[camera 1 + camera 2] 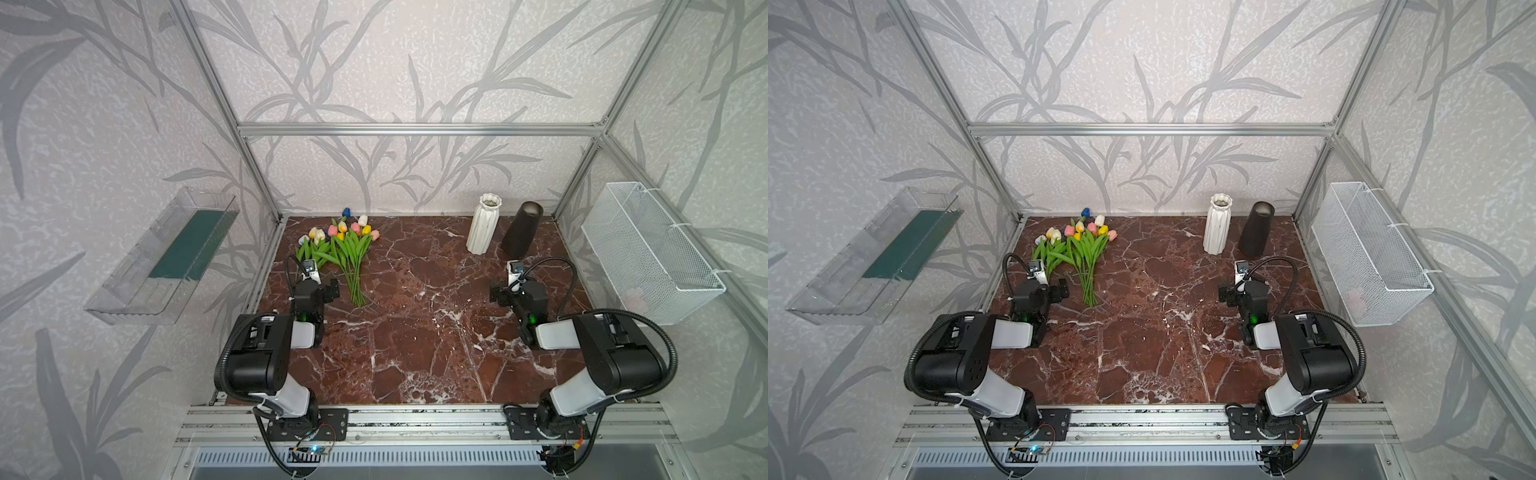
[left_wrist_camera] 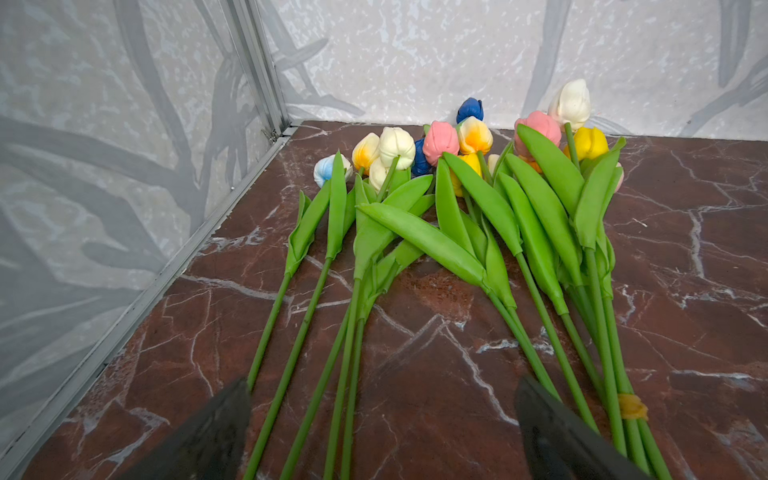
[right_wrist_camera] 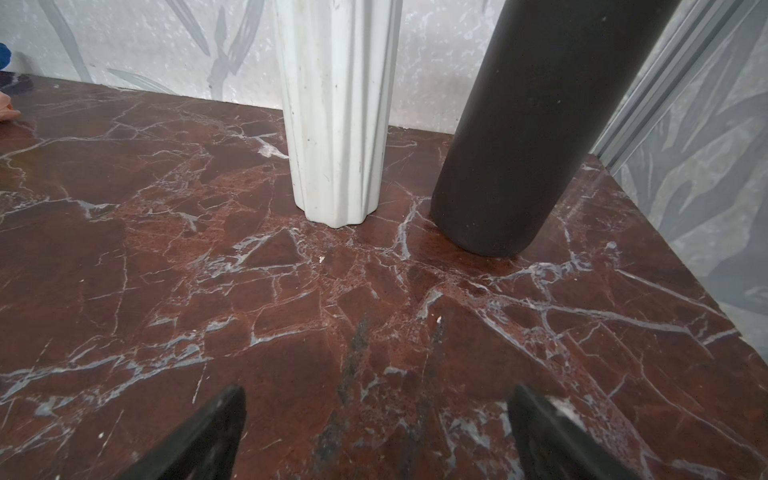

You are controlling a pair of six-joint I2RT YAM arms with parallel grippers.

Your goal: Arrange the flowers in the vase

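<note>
Table (image 1: 415,340): red-brown marble top with white veins, inside a metal frame with papered walls.

Side walls: a white mesh basket (image 1: 648,249) hangs on the right. A clear tray (image 1: 124,291) with a dark green insert hangs on the left. Something pale lies in the basket, too blurred to identify.

Arms: both are based at the near rail and folded forward. The left arm (image 1: 257,357) points at the far-left corner and the right arm (image 1: 611,353) at the far-right corner.

Vases: the black vase (image 1: 521,232) and the white ribbed vase (image 1: 484,226) stand on their bases at far right, near the back wall. They are side by side, white to the left, with the bases apart. Both mouths are open, with no stems in them.

Flowers (image 1: 345,249): they lie flat on the table at far left. The heads are toward the back wall and the stems run toward the near side. There is a loose group nearer the left wall and a tighter bunch just to its right. Heads are yellow, pink, white and blue.

Left gripper (image 2: 384,384): the fingers are spread wide and nothing is held. In the wrist view, loose stems run between them. I cannot tell whether they touch.

Right gripper (image 3: 378,390): the fingers are spread wide over bare marble, short of the vases and apart from them.

Yellow band (image 2: 631,406): it wraps the bunch near the stem ends.
</note>
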